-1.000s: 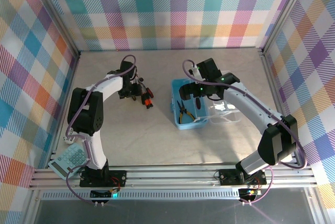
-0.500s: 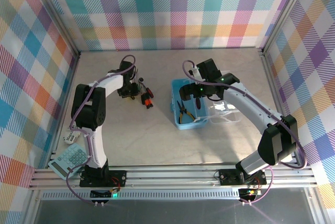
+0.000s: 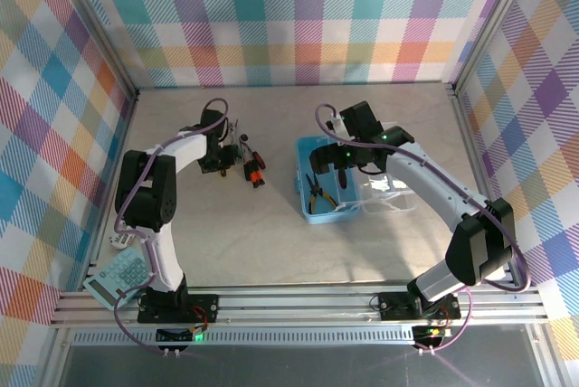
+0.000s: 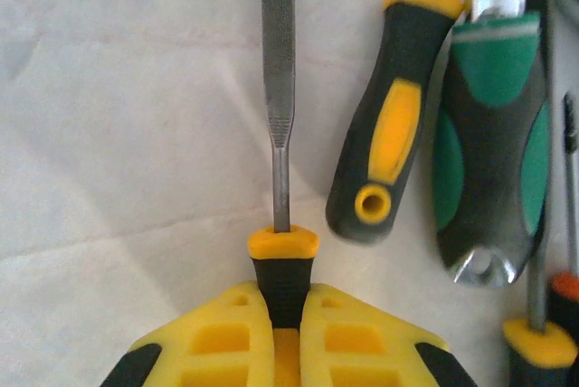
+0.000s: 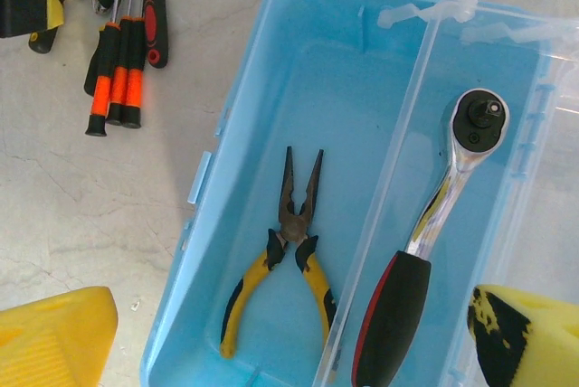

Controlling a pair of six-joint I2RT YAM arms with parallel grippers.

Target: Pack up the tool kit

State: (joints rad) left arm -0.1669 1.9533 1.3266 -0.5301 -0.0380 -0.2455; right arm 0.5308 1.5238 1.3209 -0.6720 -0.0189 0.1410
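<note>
The light-blue tool kit case (image 3: 301,179) lies open right of centre, its clear lid (image 3: 389,195) folded out to the right. Yellow-handled pliers (image 5: 289,242) and a ratchet (image 5: 443,215) lie inside the case (image 5: 271,61). My right gripper (image 5: 289,351) hovers open over it, nothing between its yellow fingers (image 5: 54,337). Loose tools (image 3: 251,165) lie left of the case. My left gripper (image 4: 285,306) is shut on the black-and-yellow handle of a thin metal file (image 4: 278,89) lying on the table.
Beside the file lie a yellow-black screwdriver (image 4: 384,152) and a green-black handled tool (image 4: 493,152). Orange-black screwdrivers (image 5: 118,70) lie left of the case. A grey-teal calculator (image 3: 118,278) sits at the near left edge. Checked walls enclose the table.
My left gripper has closed on the file's handle, and the left wrist has shifted slightly left. The right arm has not moved.
</note>
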